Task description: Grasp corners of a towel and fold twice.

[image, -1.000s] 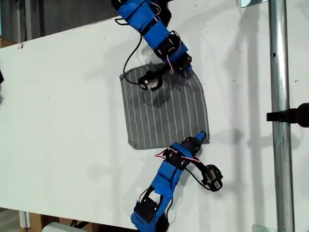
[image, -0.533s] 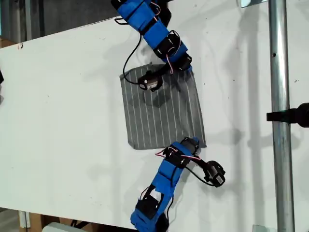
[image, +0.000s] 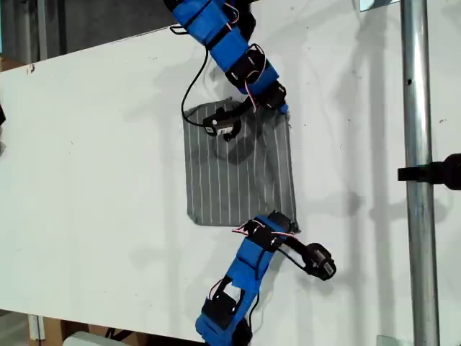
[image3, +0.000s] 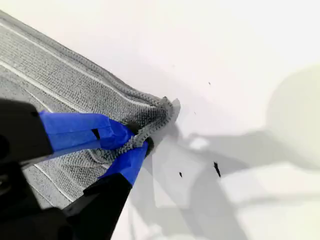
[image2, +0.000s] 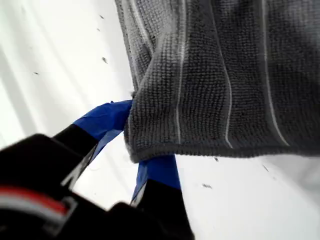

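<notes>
Towel (image: pixel 238 173), grey with thin white stripes, lying near the middle of the white tabletop (image: pixel 108 180) and held at two corners along its edge toward the exterior view's right. The lower corner (image2: pixel 145 145) is clenched between the blue tips of my first pincer (image2: pixel 137 145), which in the exterior view (image: pixel 282 218) reaches in from the bottom edge. The upper corner (image3: pixel 162 112) is bunched and pinched by my second pincer (image3: pixel 137 140), seen in the exterior view (image: pixel 282 108) at the end of the arm descending from the top. Both pincers are thus closed on cloth, not released.

Compared with a second ago, the held edge has shifted toward the exterior view's left. The towel now looks narrower, and its far edge and the two free corners have stayed put. This suggests that both grasps are secure and that the first fold has begun, with the gripped edge being carried across toward the opposite edge. Neither fold is complete. The risk, as judged here, is uneven travel of the two corners, which would skew the crease. A metal pole (image: pixel 418 144) stands well apart at the exterior view's right.
</notes>
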